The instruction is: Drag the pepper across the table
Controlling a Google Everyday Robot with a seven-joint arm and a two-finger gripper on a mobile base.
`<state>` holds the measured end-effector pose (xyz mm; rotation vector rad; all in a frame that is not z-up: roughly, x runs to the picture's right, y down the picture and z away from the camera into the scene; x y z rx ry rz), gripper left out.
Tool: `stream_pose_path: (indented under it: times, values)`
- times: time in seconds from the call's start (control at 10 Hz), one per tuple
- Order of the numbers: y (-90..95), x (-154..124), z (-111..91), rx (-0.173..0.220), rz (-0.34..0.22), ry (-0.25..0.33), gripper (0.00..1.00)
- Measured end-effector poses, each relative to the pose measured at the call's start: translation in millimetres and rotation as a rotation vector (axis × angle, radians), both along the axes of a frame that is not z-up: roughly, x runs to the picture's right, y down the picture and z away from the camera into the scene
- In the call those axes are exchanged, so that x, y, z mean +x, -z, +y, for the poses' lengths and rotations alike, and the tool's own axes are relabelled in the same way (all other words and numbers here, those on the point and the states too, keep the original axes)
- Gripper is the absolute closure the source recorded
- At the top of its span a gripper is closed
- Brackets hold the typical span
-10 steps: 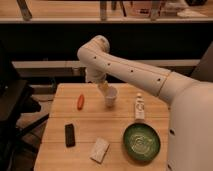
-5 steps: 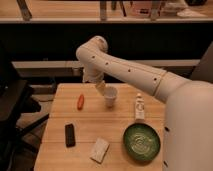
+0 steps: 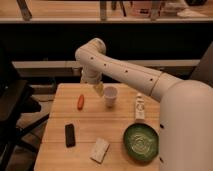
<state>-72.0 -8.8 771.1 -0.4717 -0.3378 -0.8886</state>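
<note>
Since the pincer [image 3: 99, 89] hangs spread open and empty over the far part of the worktop [image 3: 59, 117], between the pepper [image 3: 80, 101] and the white cup [image 3: 110, 96], the step in hand looks to be the approach: nothing has hold of the pepper yet. The pepper lies flat on the wood toward the far left of the view, its length running roughly away from the camera, apart from everything else.

To do this well, I would bring the pincer sideways until it stands squarely over the pepper's middle. Then I would turn the wrist so the fingers straddle its narrow width, not its length (a slender, rounded thing tends to roll or squirt out if pinched near a tip). Lower until the fingertips nearly meet the wood, close gently, and keep the pepper down on the surface for the pull. This is a drag, so it should not lift off.

The route matters too. A pull toward the right would run into the cup, with the white tube [image 3: 140, 106] beyond it. Toward the front, the black remote [image 3: 70, 135] lies almost in line with the pepper, and the white packet [image 3: 99, 150] and green bowl [image 3: 141, 142] sit further right. The cup stands just beside the pincer, so the first sideways move should go away from it.
</note>
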Motion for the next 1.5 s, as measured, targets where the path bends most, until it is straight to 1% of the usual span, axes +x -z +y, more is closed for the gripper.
stream_pose_path:
  times: [0.2, 0.5, 0.6, 0.9, 1.0, 1.1, 1.2, 1.3, 1.5]
  values:
    - [-10.3, -8.0, 7.0, -0.016, -0.016, 0.013, 0.20]
    - [-19.3, -18.2, 14.0, -0.031, -0.031, 0.027, 0.20]
    - [-27.1, -21.6, 20.3, -0.043, -0.037, 0.034, 0.20]
    - [-38.0, -32.2, 27.2, -0.054, -0.052, 0.044, 0.20]
    - [-43.6, -35.2, 28.4, -0.060, -0.056, 0.044, 0.20]
    - [-55.1, -39.7, 34.2, -0.075, -0.064, 0.049, 0.20]
    - [-62.4, -42.9, 37.7, -0.084, -0.069, 0.053, 0.20]
    - [-67.9, -47.8, 41.1, -0.092, -0.074, 0.057, 0.20]
    - [-76.2, -49.7, 41.2, -0.099, -0.079, 0.053, 0.20]
